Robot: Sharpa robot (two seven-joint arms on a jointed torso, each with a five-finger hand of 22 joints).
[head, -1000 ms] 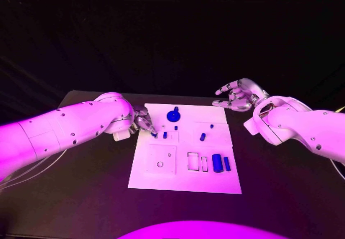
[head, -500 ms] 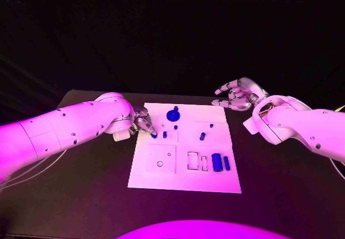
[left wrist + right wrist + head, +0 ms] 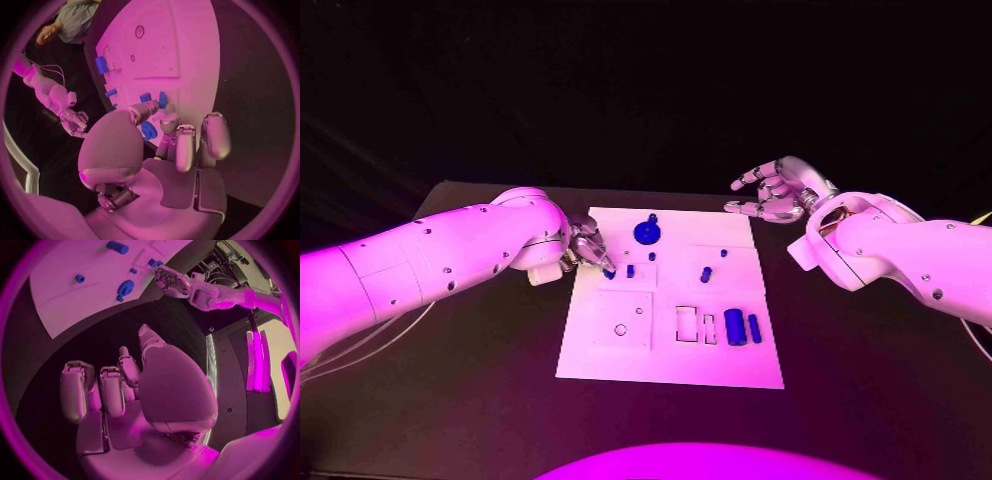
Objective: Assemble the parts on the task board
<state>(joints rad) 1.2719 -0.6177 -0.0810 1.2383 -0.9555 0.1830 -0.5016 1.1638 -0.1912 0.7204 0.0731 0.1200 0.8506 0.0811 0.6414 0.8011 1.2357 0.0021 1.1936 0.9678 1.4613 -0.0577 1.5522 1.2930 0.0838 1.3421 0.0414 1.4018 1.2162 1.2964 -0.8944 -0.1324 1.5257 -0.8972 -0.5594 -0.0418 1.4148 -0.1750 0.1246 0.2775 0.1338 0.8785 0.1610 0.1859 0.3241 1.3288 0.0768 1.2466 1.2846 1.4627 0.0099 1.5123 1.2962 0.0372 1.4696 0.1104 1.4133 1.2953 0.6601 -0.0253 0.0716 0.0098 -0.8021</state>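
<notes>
Left hand (image 3: pixel 586 245) sits at the left edge of the task board (image 3: pixel 733 365), toward its far end, fingers curled downward onto the plate. Fingertips (image 3: pixel 152 107) are at a small blue part (image 3: pixel 609 272); the wrist view shows blue between the fingertips, so it appears pinched, though contact is hard to confirm. A second small blue peg (image 3: pixel 630 270) stands just beside it on the board.

Task board lies in the middle of the black table (image 3: pixel 473 380), long side running away from the robot. Near its far edge a round blue knob (image 3: pixel 648 232) stands upright. Behind mid-board, two small blue pieces: one (image 3: pixel 652 256) near centre, one elongated (image 3: pixel 707 273) further right. At the near right portion, a rectangular recess (image 3: pixel 688 323) with black outline, then a thick blue cylinder (image 3: pixel 734 327) and a thinner blue bar (image 3: pixel 756 328) lying side by side, touching or nearly so. Small ring mark (image 3: pixel 620 329) on the near left panel.

Right hand (image 3: pixel 777 192) hovers beyond the far right corner of the board, above the table, well apart from all parts. Fingers (image 3: pixel 74 390) spread and loosely curved, holding nothing
</notes>
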